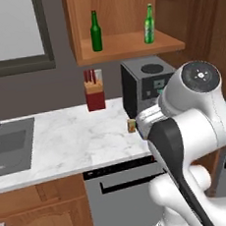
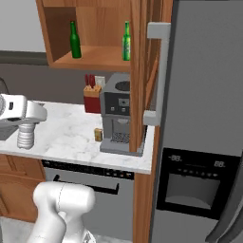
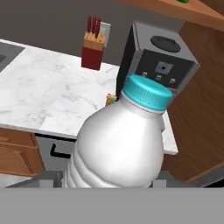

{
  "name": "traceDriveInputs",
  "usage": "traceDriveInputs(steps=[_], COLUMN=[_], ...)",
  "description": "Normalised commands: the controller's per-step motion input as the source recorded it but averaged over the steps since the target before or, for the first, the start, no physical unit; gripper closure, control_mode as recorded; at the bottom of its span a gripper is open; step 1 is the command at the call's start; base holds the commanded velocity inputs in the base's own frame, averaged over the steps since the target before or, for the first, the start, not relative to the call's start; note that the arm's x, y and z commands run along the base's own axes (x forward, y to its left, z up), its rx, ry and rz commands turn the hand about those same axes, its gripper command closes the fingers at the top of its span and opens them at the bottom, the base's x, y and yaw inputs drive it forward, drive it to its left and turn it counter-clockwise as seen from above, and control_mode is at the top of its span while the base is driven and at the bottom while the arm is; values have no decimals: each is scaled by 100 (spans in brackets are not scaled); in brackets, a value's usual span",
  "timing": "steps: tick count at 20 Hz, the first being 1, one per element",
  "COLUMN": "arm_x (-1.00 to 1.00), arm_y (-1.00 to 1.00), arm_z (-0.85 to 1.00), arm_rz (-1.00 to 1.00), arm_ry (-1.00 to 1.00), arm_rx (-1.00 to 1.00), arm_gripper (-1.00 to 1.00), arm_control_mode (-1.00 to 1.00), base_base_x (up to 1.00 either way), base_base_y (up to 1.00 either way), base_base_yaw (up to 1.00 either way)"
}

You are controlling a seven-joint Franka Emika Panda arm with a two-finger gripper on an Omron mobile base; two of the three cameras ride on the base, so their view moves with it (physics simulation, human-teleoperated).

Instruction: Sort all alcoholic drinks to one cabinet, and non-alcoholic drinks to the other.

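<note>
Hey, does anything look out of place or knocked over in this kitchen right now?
Nothing stands out. Both green glass beer bottles stand upright, apart, on the open wooden wall cabinet's shelf. The white ribbed plastic water bottle with a blue cap is in the gripper, over the counter's edge. No spills on the marble counter.

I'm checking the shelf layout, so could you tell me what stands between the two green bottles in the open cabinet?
Nothing: in the left base view the shelf between the darker bottle and the bright green bottle is bare.
</note>
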Motion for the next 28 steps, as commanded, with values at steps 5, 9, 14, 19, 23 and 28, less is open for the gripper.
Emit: traceDriveInputs(steps=[5, 9, 14, 19, 23, 28], arm_x=[0, 0, 0, 0, 0, 0], arm_y=[0, 0, 0, 0, 0, 0], arm_z=[0, 0, 0, 0, 0, 0], arm_rz=[0, 0, 0, 0, 0, 0], arm_ry=[0, 0, 0, 0, 0, 0], arm_rx=[0, 0, 0, 0, 0, 0], arm_gripper=[100, 100, 100, 100, 100, 100], arm_control_mode=[100, 100, 100, 100, 100, 100], base_base_x=[-87, -21, 0, 0, 0, 0], base_base_y=[0, 7, 29, 23, 21, 19], base_base_yaw=[0, 6, 59, 72, 70, 64])
